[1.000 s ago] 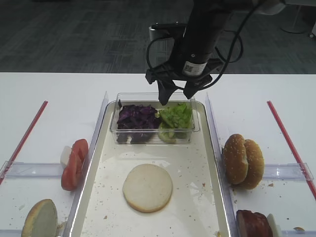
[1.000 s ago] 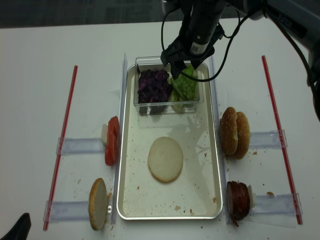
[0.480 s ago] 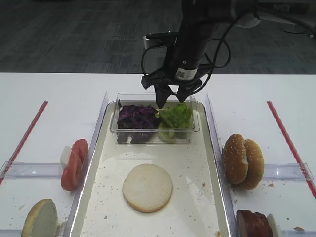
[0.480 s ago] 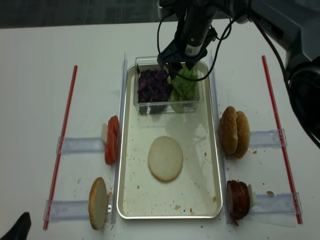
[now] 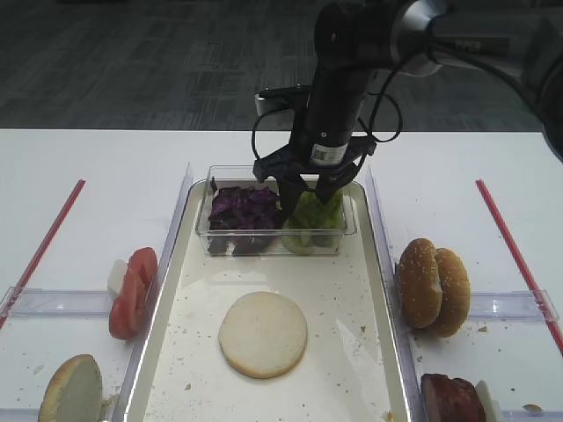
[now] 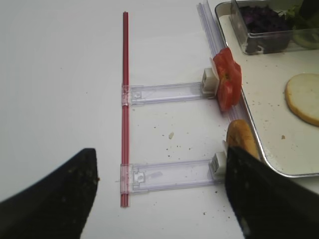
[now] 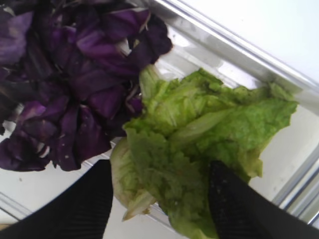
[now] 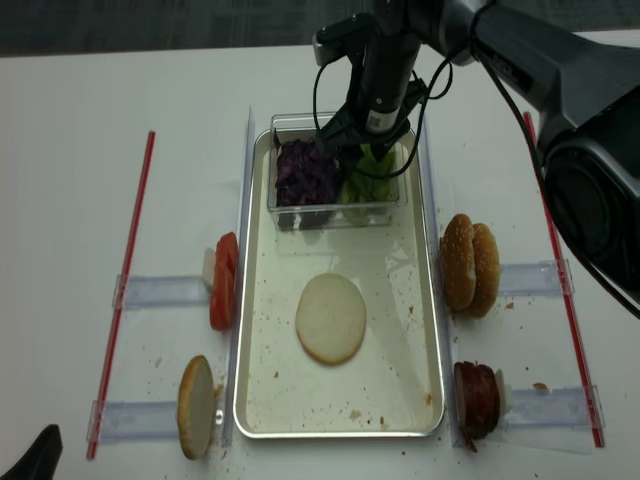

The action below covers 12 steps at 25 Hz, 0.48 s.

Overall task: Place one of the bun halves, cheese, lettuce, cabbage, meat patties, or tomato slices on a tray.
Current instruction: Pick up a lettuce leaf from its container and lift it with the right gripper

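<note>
On the white table, the right gripper is now dipping lower into the clear tub at the tray's far end, jaws narrowing around the lettuce without gripping yet; a lettuce pick is starting. The left gripper's jaws are spread wide.

No text, brand or number can be read anywhere. The only marking is a small white label on the right arm's wrist, just above the tub at the far end of the tray; its print looks like a square code and is too small to make out
</note>
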{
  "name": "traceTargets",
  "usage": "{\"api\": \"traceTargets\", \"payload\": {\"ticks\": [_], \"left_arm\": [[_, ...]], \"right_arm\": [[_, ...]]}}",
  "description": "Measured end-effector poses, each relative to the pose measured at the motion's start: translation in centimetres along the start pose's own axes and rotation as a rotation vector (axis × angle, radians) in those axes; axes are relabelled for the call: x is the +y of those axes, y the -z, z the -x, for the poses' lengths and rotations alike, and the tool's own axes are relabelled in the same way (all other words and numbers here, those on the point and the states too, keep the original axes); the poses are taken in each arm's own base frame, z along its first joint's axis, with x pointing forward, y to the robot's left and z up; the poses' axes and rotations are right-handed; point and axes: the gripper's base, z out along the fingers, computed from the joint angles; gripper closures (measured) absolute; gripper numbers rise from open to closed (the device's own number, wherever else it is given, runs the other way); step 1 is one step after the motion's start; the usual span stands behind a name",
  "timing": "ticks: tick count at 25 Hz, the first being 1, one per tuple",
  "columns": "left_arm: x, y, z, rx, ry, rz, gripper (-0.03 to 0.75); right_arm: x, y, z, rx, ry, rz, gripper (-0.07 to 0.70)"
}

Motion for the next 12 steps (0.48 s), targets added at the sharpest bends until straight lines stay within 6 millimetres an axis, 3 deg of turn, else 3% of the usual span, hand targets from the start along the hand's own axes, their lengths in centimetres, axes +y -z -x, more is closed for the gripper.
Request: {"api": "traceTargets", "payload": {"ticks": [12], "left_arm": [[0.0, 0.0, 0.0, 0.0, 0.0, 0.0, 0.223]], "right_arm": [[-0.5, -2.2, -0.2, 0.04, -0.009, 0.001, 0.181]]}}
